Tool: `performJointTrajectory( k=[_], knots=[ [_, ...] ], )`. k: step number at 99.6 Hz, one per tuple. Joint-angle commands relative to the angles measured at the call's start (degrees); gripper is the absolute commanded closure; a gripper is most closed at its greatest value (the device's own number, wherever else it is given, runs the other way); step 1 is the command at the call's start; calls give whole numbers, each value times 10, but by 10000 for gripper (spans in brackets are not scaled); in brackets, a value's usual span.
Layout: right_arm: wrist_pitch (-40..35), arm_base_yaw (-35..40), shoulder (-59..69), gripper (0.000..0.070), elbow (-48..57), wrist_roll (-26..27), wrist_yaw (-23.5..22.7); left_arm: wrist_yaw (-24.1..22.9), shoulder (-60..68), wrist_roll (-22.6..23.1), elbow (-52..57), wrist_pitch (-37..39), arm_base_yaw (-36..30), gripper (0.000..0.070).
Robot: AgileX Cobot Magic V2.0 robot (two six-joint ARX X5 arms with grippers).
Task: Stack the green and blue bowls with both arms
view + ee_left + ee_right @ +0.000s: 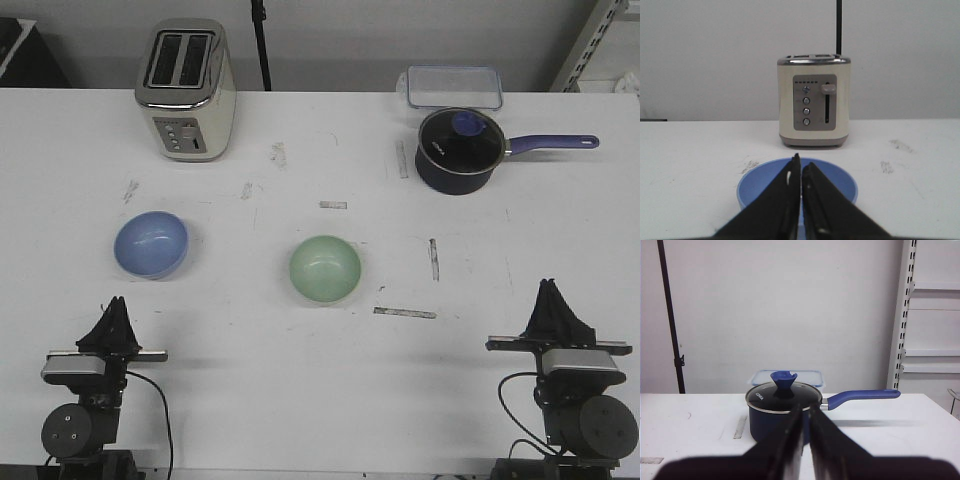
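I see the blue bowl sitting upright on the white counter toward my left side, and the green bowl upright near the middle, well apart from it; neither holds anything and nothing touches them. My left gripper sits at the near edge of the counter, on the near side of the blue bowl, its fingers pressed together with only a thin slit between them, holding nothing. In the left wrist view the blue bowl lies just beyond the fingertips, with the cream toaster farther back. My right gripper rests at the near right edge, its fingers likewise closed on nothing. Beyond it stands the dark blue saucepan with its glass lid on and purple handle pointing right, and a clear plastic container just behind that.
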Motion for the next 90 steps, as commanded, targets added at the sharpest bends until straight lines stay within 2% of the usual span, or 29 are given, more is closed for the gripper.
performJointTrajectory(
  k=[1,44,67,90],
  knots=[
    [7,0,0,685,-1,3,0,-1,0,-36,5,-9,1,699],
    [7,0,0,685,-1,3,0,-3,82,-36,166,-160,1,699],
    [6,0,0,685,-1,3,1,-3,196,-36,255,-246,1,699],
    [7,0,0,685,-1,3,1,-3,342,-36,343,-280,1,699]
  ],
)
